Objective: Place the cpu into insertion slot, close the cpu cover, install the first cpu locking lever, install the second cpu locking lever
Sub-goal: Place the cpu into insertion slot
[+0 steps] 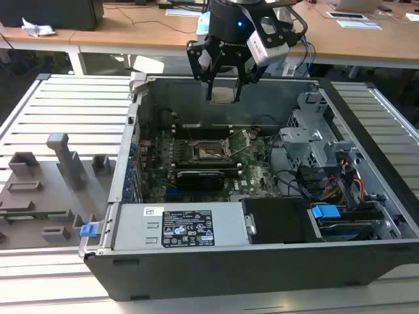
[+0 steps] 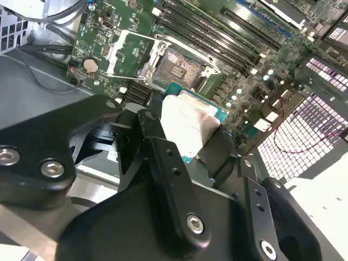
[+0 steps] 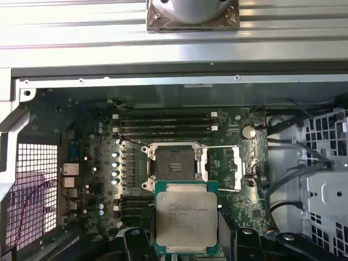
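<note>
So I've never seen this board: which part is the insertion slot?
Inside the open computer case, find the green motherboard. Near its middle, the insertion slot is the square, metal-rimmed dark socket, unlike the long narrow memory slots beside it.

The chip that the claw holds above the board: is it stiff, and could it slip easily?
The chip looks flat and rigid, so it probably will not bend. Its smooth metal face may be slippery in the claw. It is thin, so likely light, but perhaps fragile if dropped.

Open computer case [image 1: 262, 275] on slatted table [image 1: 72, 104]; grey fixture blocks [image 1: 63, 159] beside it; wooden desk [image 1: 131, 33] behind
</note>
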You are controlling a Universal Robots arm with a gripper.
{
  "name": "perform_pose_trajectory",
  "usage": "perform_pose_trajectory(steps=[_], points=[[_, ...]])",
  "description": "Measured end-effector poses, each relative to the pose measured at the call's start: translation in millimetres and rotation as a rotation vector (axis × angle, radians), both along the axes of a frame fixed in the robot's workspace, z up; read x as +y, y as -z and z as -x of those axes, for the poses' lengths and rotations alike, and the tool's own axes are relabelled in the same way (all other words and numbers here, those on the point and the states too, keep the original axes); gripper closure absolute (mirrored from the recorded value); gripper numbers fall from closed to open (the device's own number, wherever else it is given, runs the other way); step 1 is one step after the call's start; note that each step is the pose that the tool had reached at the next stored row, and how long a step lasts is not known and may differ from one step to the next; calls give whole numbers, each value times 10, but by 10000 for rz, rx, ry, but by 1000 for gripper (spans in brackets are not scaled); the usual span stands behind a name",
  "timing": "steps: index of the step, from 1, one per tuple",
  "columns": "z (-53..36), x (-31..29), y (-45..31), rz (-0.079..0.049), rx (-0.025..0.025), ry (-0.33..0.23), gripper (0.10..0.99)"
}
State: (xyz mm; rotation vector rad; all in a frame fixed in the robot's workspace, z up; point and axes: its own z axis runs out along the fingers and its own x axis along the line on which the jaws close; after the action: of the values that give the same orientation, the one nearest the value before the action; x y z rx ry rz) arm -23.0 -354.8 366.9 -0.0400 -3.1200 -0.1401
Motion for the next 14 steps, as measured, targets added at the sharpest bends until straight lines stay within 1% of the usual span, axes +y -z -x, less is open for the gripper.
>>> perform_pose_trajectory(steps=[2, 6, 11, 14], points=[[0, 0, 2, 4, 1, -1, 545], [0, 0, 69, 5, 3, 0, 545], [0, 0, 90, 7, 1, 0, 545], [0, 0, 132, 14, 3, 0, 545]])
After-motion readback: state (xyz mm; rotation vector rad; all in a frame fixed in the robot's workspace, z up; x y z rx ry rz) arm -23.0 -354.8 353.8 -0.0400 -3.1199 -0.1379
